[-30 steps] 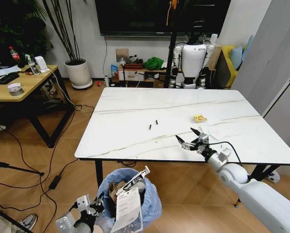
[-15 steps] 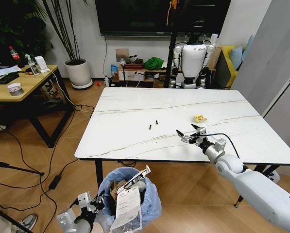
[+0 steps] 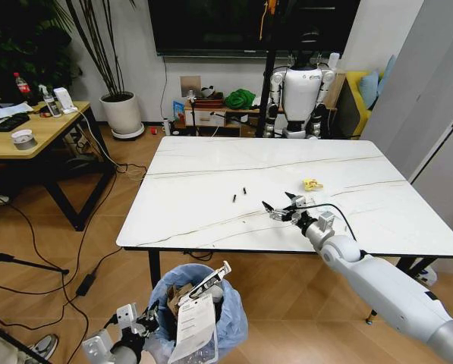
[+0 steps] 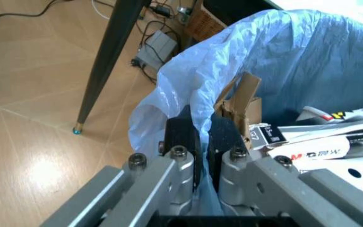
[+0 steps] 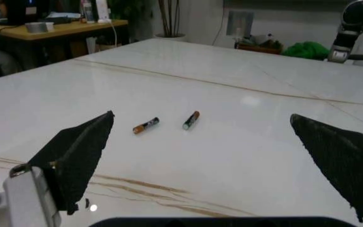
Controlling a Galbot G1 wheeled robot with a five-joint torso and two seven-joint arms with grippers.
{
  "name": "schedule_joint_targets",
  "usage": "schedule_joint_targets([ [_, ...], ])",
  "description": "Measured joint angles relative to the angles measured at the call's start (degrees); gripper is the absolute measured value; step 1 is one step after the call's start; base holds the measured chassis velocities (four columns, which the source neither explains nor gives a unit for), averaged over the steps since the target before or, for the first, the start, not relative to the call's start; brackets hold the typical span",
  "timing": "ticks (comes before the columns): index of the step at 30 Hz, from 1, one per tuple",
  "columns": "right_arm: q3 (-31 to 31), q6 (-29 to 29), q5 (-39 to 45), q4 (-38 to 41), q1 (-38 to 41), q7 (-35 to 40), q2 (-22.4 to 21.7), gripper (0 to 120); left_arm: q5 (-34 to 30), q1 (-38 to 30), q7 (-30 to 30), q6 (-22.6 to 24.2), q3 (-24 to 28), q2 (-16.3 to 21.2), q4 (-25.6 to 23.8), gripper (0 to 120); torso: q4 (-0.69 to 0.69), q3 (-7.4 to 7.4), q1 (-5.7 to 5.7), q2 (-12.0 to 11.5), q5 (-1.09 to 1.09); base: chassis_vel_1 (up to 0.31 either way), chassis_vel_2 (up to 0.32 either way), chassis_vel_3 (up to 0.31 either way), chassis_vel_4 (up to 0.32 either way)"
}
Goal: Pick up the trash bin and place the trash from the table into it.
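White marble table (image 3: 211, 174), 2 batteries (image 3: 239, 194), yellow scrap (image 3: 311, 184)

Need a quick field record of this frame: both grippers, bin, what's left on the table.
left gripper: shut on the light-blue bag at the trash bin rim, below the table's near edge
right gripper: open, over the table, pointing toward two batteries
batteries: lying side by side on the tabletop, apart
yellow scrap: on the table, beyond the right gripper
bin contents: brown carton, printed papers
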Motion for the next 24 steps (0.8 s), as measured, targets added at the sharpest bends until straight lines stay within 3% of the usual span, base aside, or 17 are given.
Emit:
schedule_joint_targets([
  [10,-4.69,-5.24,0.12,-4.04,5.27,3.07,3.77,100,0.09,1.1,0.06,-0.15,-1.12,-0.22,-1.06,0,0.01,0.0,0.0,0.0,0.0,0.0,0.0,0.0,0.0],
  [24,-9.07,-7.99,0.33,-16.5,13.81,4.28,15.65,100,0.94,2.1,0.1,-0.35,-1.67,-1.09,-1.52,0,0.01,0.0,0.0,0.0,0.0,0.0,0.0,0.0,0.0],
])
